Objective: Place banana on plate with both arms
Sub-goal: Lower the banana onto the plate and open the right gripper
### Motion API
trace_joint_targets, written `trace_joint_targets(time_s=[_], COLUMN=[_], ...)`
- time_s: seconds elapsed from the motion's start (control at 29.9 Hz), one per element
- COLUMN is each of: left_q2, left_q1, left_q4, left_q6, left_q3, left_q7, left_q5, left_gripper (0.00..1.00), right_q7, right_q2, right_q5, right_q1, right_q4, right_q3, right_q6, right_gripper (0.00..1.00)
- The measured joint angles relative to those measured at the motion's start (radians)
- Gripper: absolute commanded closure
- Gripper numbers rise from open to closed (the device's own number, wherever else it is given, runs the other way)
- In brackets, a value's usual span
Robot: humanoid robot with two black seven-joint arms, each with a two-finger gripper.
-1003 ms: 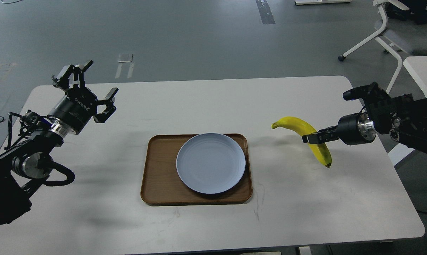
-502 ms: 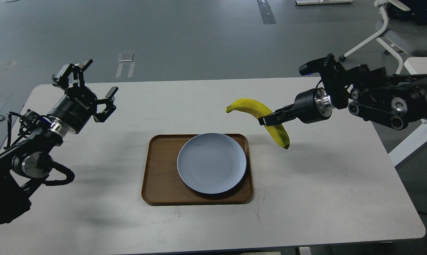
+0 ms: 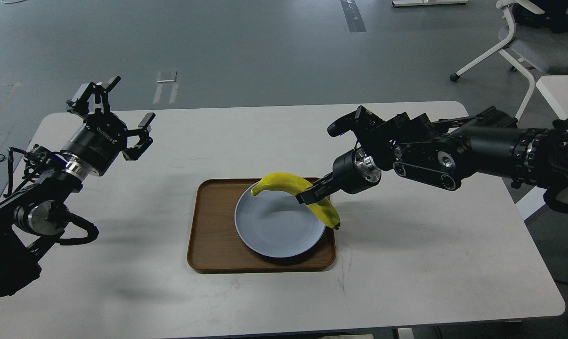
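Note:
The yellow banana [image 3: 284, 182] hangs over the far half of the pale blue-grey plate [image 3: 270, 226], its dark tip near the plate's right rim. My right gripper [image 3: 308, 196] is shut on the banana's middle and reaches in from the right. I cannot tell whether the banana touches the plate. My left gripper [image 3: 117, 117] is open and empty, held up over the table's far left, well away from the plate.
The plate sits on a brown wooden tray [image 3: 208, 235] in the middle of the white table [image 3: 430, 263]. A white chair [image 3: 519, 42] and another white table's corner [image 3: 562, 94] stand beyond the far right edge.
My right arm has carried the banana leftward, from above the table's right side to over the plate. My left gripper has barely moved.

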Motion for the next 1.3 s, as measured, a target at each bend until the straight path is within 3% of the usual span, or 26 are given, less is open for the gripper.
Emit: trace_joint_targets(time_s=[0.17,0.23,0.43,0.5,0.64,0.74,1.04,1.3], left_q2=[-0.001,-0.001,-0.003,-0.004,-0.004,-0.004,-0.002,0.002], left_q1=[0.0,0.0,0.0,0.0,0.0,0.0,0.0,0.014], left_q4=[0.0,0.0,0.0,-0.001,-0.002,-0.002,-0.003,-0.003], left_q6=[0.0,0.0,0.0,0.0,0.0,0.0,0.0,0.0], left_q3=[0.0,0.0,0.0,0.001,0.001,0.001,0.0,0.0], left_q7=[0.0,0.0,0.0,0.0,0.0,0.0,0.0,0.0], left_q5=[0.0,0.0,0.0,0.0,0.0,0.0,0.0,0.0], left_gripper=[0.0,0.0,0.0,0.0,0.0,0.0,0.0,0.0], right_q7=[0.0,0.0,0.0,0.0,0.0,0.0,0.0,0.0], right_q2=[0.034,0.039,0.041,0.041,0.041,0.041,-0.005,-0.2], right_q5=[0.03,0.032,0.034,0.035,0.036,0.037,0.086,0.229], right_q1=[-0.012,-0.021,-0.038,-0.039,-0.039,-0.039,-0.034,-0.099], right_q4=[-0.027,-0.032,-0.038,-0.039,-0.038,-0.038,-0.056,-0.056], right_q3=[-0.004,-0.011,-0.018,-0.017,-0.015,-0.011,0.026,0.326], right_q6=[0.0,0.0,-0.004,-0.004,-0.006,-0.008,-0.016,-0.021], right_gripper=[0.97,0.74,0.57,0.45,0.32,0.05,0.0,0.0])
